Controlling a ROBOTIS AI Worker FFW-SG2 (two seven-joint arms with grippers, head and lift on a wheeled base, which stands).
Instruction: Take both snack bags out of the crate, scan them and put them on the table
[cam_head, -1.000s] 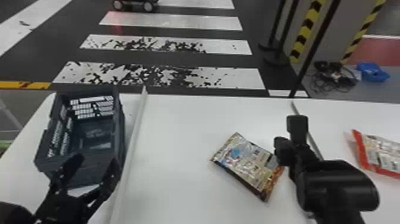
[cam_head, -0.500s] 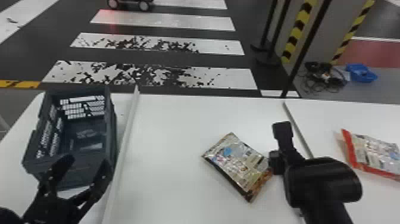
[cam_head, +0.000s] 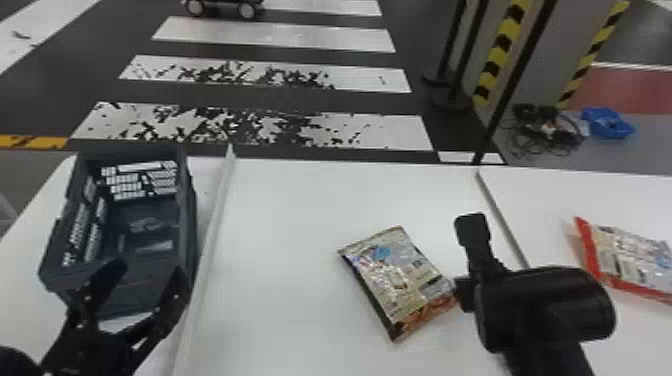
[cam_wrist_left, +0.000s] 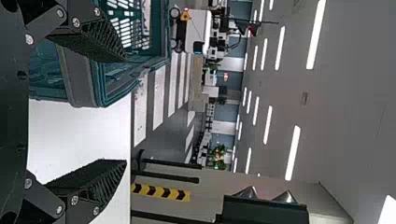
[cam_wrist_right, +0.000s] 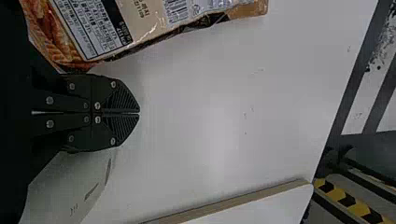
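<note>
Head view: blue-grey plastic crate (cam_head: 188, 220); black left gripper (cam_wrist_left: 124, 111) near it, jaws apart. Centre: brown-and-silver foil snack bag (cam_head: 397, 280) flat on white bench (cam_head: 280, 225), barcode (cam_wrist_right: 176, 9) up, presumably for scanning; black right gripper (cam_wrist_right: 139, 112) beside, jaws together. Right: red-edged plastic snack bag (cam_head: 627, 252), likely set aside.

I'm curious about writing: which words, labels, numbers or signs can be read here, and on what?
Nothing reads for certain.
Beige snack bag: printed lines, label panel and barcode, too small or blurred.
Red-edged snack bag: print, too blurred.
White machine: yellow triangle sign, symbol too small.
</note>
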